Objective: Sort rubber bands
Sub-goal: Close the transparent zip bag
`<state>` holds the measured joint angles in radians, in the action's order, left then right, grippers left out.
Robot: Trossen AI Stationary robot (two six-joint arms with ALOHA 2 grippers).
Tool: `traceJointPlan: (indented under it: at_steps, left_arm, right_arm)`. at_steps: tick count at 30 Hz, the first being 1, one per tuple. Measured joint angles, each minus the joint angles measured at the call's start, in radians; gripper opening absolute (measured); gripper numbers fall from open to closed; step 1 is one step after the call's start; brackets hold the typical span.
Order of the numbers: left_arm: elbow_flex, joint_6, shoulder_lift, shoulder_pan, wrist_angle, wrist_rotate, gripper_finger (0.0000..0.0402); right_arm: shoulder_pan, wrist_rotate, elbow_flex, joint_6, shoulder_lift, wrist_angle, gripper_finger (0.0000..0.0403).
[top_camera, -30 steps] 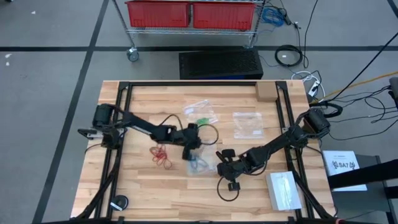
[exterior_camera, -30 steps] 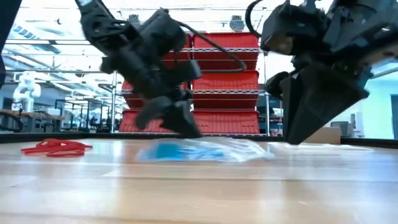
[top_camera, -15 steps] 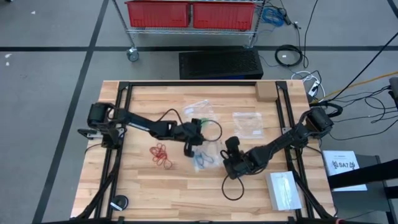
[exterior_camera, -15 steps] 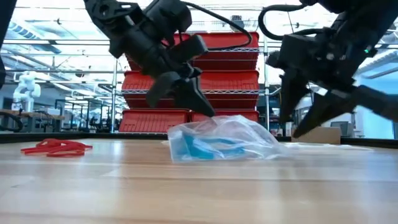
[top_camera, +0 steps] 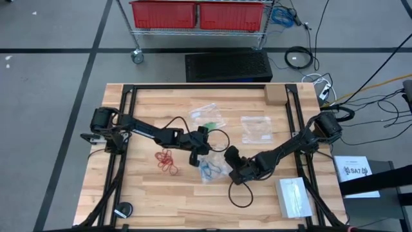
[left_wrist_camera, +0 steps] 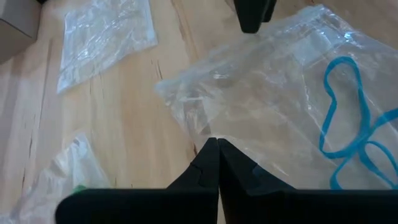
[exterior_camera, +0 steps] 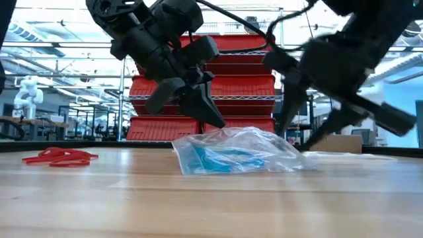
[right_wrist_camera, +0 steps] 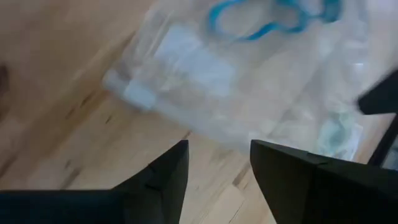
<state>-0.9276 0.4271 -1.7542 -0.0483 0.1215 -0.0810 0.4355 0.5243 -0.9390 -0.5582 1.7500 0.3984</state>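
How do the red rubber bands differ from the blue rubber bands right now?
The red rubber bands lie loose on the bare wooden table, untouched; the blue rubber bands sit inside a clear plastic bag. The left gripper pinches the blue bands' bag, and the open right gripper faces it. Both are thin loops.

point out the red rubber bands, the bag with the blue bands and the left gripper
red rubber bands [top_camera: 167, 161], high view, middle of the cluster
bag with the blue bands [exterior_camera: 264, 149], low view, clear plastic beside the blue loops
left gripper [left_wrist_camera: 217, 142], left wrist view, tips pinching the bag's edge
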Motion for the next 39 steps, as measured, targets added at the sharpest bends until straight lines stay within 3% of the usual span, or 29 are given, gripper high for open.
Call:
traceJointPlan:
  at_steps: [11,15,20,27,33,39]
  left_arm:
    - [0.000,0.000,0.000,0.000,0.000,0.010,0.0000]
    - [0.000,-0.001,0.000,0.000,0.003,0.012,0.0000]
    - [0.000,-0.002,0.000,-0.002,0.003,0.013,0.0000]
    - [0.000,-0.049,0.010,-0.040,-0.028,-0.018,0.0000]
    - [0.000,-0.138,0.074,-0.109,-0.219,-0.022,0.0000]
    - [-0.001,-0.303,0.127,-0.190,-0.471,0.020,0.0000]
  right_arm:
    - [-0.010,-0.009,0.000,-0.080,0.049,-0.183,0.0162]
    - [-0.042,-0.055,0.000,0.004,0.049,-0.205,0.0118]
    - [-0.080,-0.161,0.000,0.107,0.049,-0.225,0.0016]
    - [-0.089,-0.166,0.000,0.239,0.046,-0.190,0.0012]
    - [-0.091,-0.281,-0.001,0.509,0.043,-0.092,0.0002]
    - [-0.087,-0.298,-0.002,0.580,0.043,-0.086,0.0001]
